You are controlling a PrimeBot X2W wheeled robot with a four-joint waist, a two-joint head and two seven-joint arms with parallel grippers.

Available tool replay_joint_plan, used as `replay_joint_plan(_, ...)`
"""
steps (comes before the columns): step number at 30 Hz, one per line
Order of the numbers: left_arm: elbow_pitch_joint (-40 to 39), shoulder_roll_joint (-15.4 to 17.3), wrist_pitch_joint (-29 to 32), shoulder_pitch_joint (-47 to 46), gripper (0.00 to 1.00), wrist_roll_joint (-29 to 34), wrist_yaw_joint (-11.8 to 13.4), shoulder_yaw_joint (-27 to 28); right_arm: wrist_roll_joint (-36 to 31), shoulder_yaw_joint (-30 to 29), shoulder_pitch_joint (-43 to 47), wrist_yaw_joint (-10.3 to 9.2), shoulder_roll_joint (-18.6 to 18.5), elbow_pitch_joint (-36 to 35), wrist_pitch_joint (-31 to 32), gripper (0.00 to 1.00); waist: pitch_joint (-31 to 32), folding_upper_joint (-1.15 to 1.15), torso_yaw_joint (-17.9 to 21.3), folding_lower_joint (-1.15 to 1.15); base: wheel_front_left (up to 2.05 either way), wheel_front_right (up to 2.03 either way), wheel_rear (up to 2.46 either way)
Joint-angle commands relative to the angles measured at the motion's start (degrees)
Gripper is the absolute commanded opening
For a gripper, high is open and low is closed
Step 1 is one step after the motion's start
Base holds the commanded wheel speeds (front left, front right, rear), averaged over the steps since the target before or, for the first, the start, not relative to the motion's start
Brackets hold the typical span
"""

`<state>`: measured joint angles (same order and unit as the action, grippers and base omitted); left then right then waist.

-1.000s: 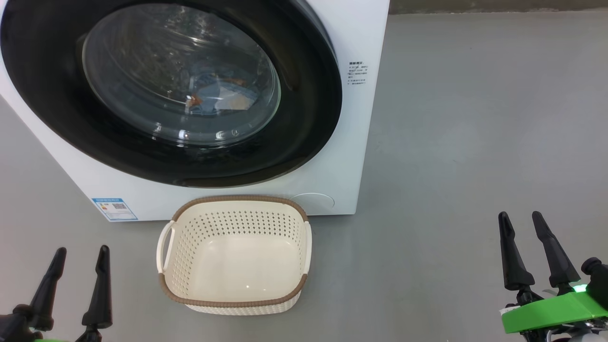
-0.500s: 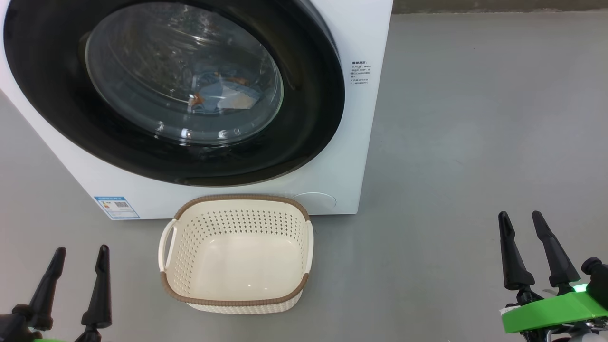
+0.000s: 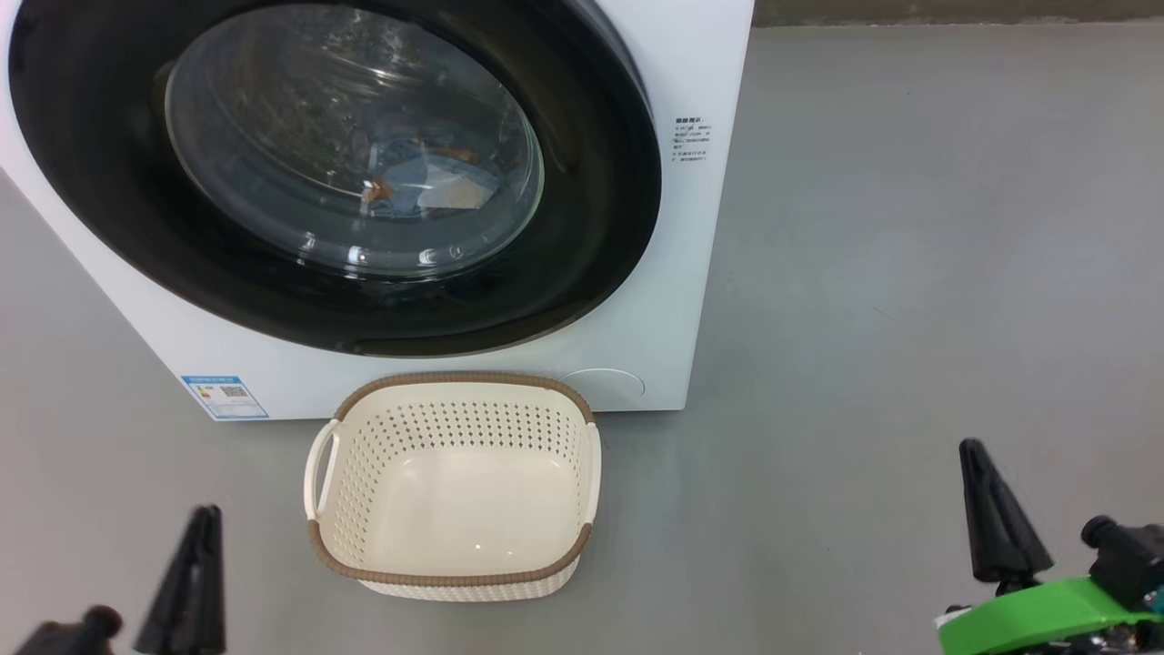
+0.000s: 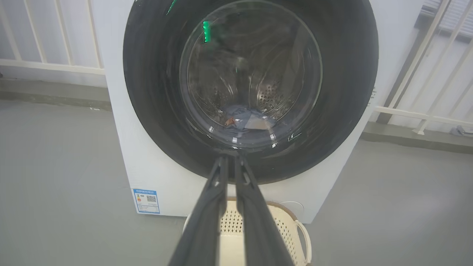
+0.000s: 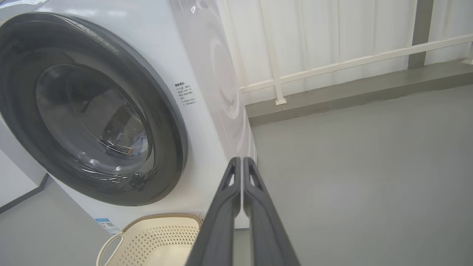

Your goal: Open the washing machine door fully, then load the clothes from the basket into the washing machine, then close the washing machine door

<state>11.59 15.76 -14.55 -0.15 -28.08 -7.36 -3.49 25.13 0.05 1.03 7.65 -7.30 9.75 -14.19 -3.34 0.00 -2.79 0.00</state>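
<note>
- L gripper (image 3: 207,514): long matte-black fingers (image 4: 207,221), tapering to thin tips.
- R gripper (image 3: 975,448): same dark fingers, w/ slot cut-outs nr tips.
- Green housing (image 3: 1028,619) under R fingers' base, glossy, flat-topped.
- Black knob (image 3: 1123,546), rounded, beside R fingers' base.

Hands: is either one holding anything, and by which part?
Nothing is held. The left hand and the right hand are both shut on nothing, and the basket is empty.
</note>
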Motion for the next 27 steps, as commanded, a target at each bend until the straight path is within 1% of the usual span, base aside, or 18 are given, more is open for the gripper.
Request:
replay_joint_plan(1, 0.4, -0.57, 0.07, 0.21, 0.0, -0.24, 0.0, -0.14, 0.24, 0.03, 0.17, 0.0, 0.26, 0.48, 0.06, 0.0, 0.0, 0.0, 0.0, 0.0, 0.0, 0.0, 0.0)
replay_joint_plan(6, 0.37, -0.93, 0.69, 0.08, 0.0, -2.34, 0.0, 0.12, 2.48, -0.08, 0.04, -0.01, 0.33, 0.45, 0.63, 0.0, 0.15, 0.0, 0.09, 0.06, 0.0, 0.0, 0.0)
replay_joint_plan(8, 0.37, -1.1, 1.0, 0.02, 0.0, -3.39, -0.01, 0.26, 3.59, -0.13, -0.04, -0.01, 0.36, 0.49, 0.93, 0.0, 0.28, 0.0, 0.14, 0.13, 0.0, 0.0, 0.0)
replay_joint_plan(13, 0.52, -1.55, 1.79, -0.25, 0.0, -6.01, -0.01, 0.59, 6.37, -0.27, -0.38, -0.01, 0.44, 0.73, 1.66, 0.0, 0.32, 0.0, 0.25, 0.01, 0.0, 0.0, 0.0)
replay_joint_plan(27, 0.8, -2.82, 4.03, -1.01, 0.0, -13.29, -0.03, 1.6, 14.08, -0.76, -1.28, -0.03, 0.71, 1.22, 3.77, 0.0, 0.65, 0.0, 0.57, 0.0, 0.0, 0.0, 0.0)
